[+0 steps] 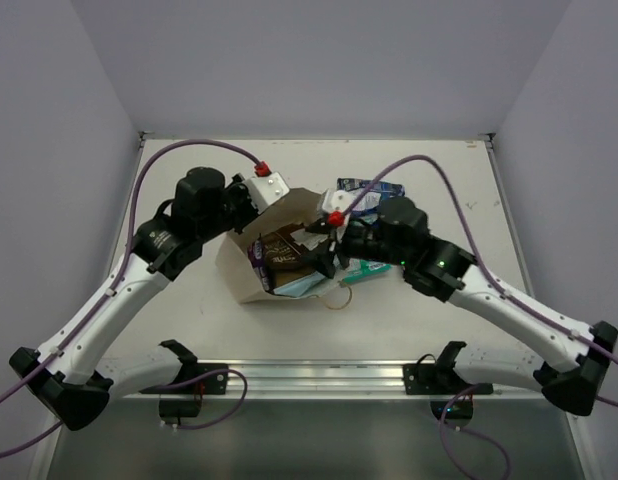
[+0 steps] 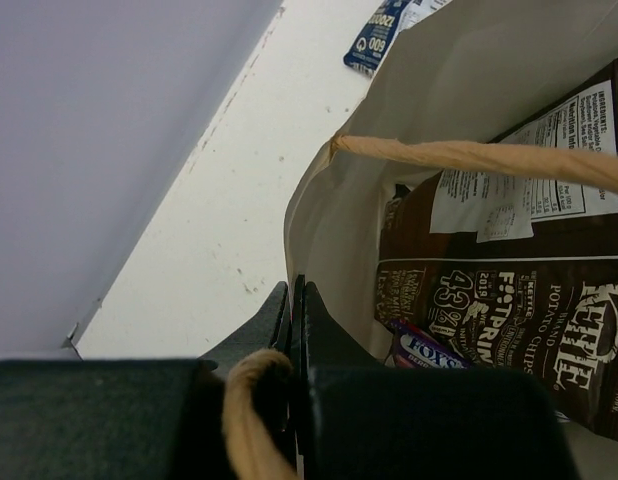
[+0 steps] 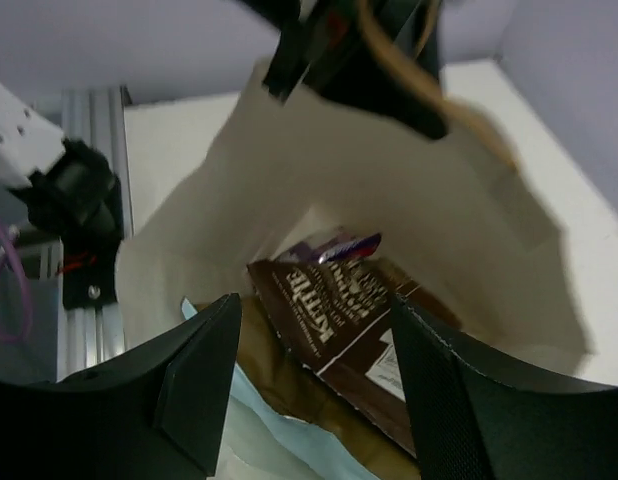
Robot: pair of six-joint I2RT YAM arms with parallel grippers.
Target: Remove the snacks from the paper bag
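Snacks [image 3: 334, 335] (bagged) before right pincer [image 3: 314, 305]

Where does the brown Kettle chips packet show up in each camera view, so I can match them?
Top external: the brown foil Kettle chips packet is at centre, in the mouth of the off-white paper bag.
Left wrist: right half of the picture, inside the bag.
Right wrist: centre, lower half, inside the bag.
Shared landmark: the bag's pale paper wall around the packet.
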